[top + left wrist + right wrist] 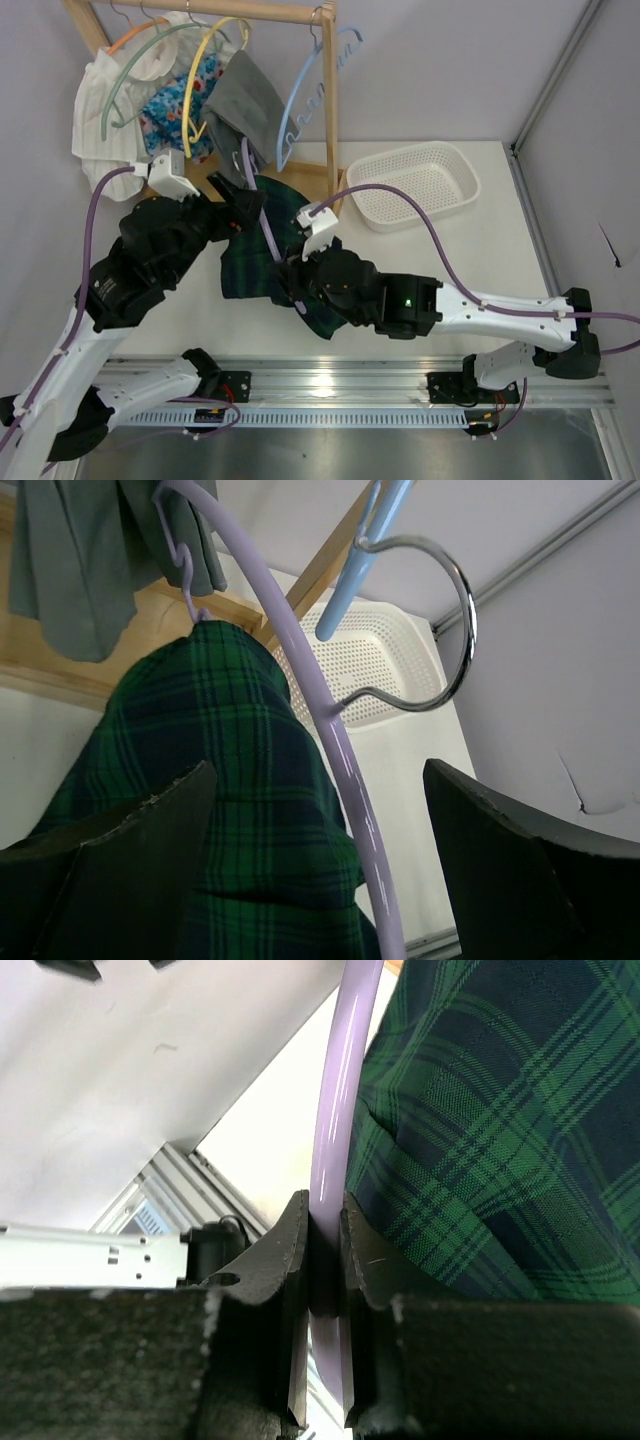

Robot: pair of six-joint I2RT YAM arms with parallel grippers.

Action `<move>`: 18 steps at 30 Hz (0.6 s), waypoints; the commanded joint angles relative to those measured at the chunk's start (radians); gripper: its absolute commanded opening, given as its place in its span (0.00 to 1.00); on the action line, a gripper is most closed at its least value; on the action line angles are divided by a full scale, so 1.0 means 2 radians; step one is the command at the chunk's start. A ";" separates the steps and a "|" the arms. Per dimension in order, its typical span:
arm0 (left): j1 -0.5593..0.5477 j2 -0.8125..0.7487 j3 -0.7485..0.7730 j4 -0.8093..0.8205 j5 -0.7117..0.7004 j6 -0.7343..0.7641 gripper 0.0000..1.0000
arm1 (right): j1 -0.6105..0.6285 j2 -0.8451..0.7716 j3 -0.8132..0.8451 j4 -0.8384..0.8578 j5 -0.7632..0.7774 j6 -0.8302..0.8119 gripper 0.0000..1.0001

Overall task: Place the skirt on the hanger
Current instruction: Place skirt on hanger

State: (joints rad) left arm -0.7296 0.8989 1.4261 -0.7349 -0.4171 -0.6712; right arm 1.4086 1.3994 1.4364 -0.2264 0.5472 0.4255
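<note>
Firstly, right gripper (322,1250): jaws narrow, pinched on the bar of the lilac hanger (338,1080), which runs straight through between them. The grip looks square.

Next, left gripper (315,790): jaws wide, holding nothing. The hanger's bar and the plaid cloth sit in the gap between its fingers (130,850); whether either touches a finger cannot be told.

Item: skirt (245,265), dark green and navy plaid. It is over the middle of the table (480,260), between the two arms and just near of the wooden rack (328,90). The upper part lies against the hanger, its top edge seemingly caught on a small lilac hook (186,580). The lower part hangs above the table.

Handling, as judged:
- Skirt: light, soft and limp, not fragile. It is likely to slide off smooth plastic unless hooked.
- Best hold on the skirt: the waistband edge close to the hook, where the cloth is doubled. A mid-panel pinch would lift only a loose fold.
- Hanger: stiff, light and slick. It may swivel in a single pinch.

Also present: white basket (415,185) at far right; garments (180,100) on coloured hangers at far left.
</note>
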 commanded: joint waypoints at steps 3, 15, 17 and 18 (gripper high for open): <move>-0.023 -0.013 -0.014 -0.018 -0.018 0.008 0.91 | 0.026 -0.053 -0.025 0.066 0.055 0.010 0.00; -0.024 -0.036 -0.036 -0.022 -0.027 0.014 0.92 | 0.086 -0.110 -0.075 0.046 0.098 0.025 0.00; -0.024 -0.039 -0.040 -0.021 -0.023 0.010 0.92 | 0.103 -0.124 -0.089 0.050 0.121 0.023 0.00; -0.026 -0.041 -0.052 -0.019 -0.023 0.008 0.91 | 0.106 -0.128 -0.093 0.052 0.127 0.022 0.00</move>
State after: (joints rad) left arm -0.7788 0.8318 1.3514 -0.7822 -0.4416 -0.6693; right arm 1.5860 1.2297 1.2407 -0.2470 0.6743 0.4782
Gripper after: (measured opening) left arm 0.917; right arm 0.144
